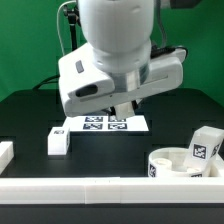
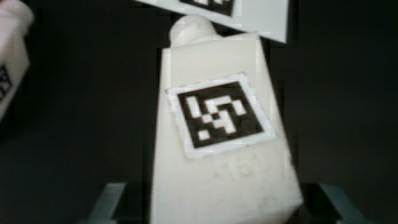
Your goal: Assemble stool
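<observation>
Seats: one (image 1: 172, 163), on table (image 1: 30, 115), exterior view's right. Legs: three. Leg one (image 1: 57, 140) lies beside marker board (image 1: 105, 123). Leg two (image 1: 205, 148) is by seat. Leg three (image 2: 214, 120) sits between tool (image 2: 219, 205) fingers (image 2: 111, 200); clenched.

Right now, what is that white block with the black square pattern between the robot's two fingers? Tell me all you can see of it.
It is a stool leg, a white blocky piece, plastic by its look. It appears narrower toward its far end, which points at the marker board. A black-and-white square tag on it faces the wrist camera. It sits between the gripper's fingers. They grip it.
</observation>
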